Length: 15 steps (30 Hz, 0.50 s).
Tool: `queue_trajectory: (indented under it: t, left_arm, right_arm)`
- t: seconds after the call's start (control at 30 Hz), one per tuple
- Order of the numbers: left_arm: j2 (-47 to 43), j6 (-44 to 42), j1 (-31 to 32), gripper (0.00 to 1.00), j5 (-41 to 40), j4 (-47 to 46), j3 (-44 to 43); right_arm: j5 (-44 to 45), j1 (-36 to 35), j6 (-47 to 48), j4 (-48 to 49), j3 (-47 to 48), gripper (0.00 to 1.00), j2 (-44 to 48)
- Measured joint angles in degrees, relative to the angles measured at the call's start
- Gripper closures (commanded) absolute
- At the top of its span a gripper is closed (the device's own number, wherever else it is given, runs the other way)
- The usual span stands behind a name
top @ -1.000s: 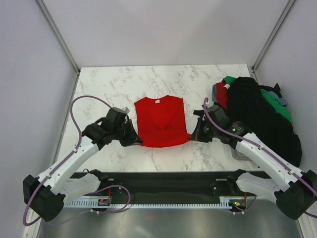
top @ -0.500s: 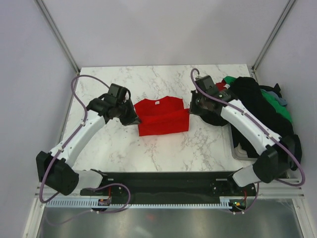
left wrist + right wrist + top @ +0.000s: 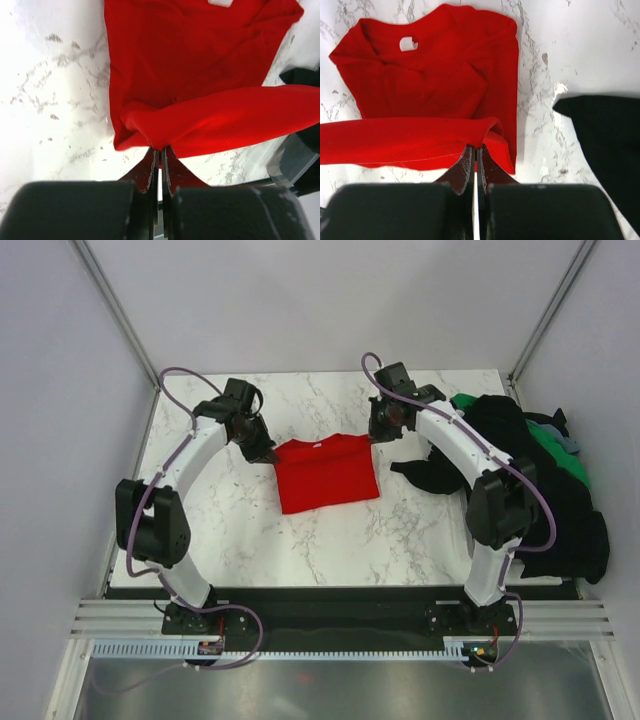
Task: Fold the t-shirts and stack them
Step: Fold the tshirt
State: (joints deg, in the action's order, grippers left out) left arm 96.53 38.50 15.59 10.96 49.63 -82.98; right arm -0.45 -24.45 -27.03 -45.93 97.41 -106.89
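The marble table [image 3: 330, 540] is carrying a heap [image 3: 530, 470] of black, green and other shirts along its right edge, and the red shirt [image 3: 325, 472] is lying at its middle. The left hand [image 3: 160, 160] is pinching the red shirt's doubled-over edge at the far left corner. The right hand [image 3: 476, 157] is pinching the same edge at the far right. The white label [image 3: 316, 445] is showing at the collar.

Folded t-shirt [image 3: 327, 472] lies mid-way across the table [image 3: 250, 540]. Left gripper [image 3: 268, 452] sits at its far-left corner and right gripper [image 3: 375, 435] at its far-right corner, each pinching cloth. Pile of t-shirts [image 3: 530, 470] sits at the table's right edge, well apart.
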Motion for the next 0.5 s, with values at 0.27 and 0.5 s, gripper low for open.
queue_trajectory:
  t: [0.27, 0.5]
  left_arm:
    - [11.37, -2.38, -2.73, 0.98, 1.20, -0.26, -7.61]
    - [21.49, -3.43, -3.85, 0.98, 2.12, -0.13, -15.39]
  right_arm:
    - [-1.97, 1.64, 1.36, 0.04, 7.93, 1.00, -9.73]
    - [-2.56, 2.99, 1.84, 0.07, 14.49, 1.00, -17.31]
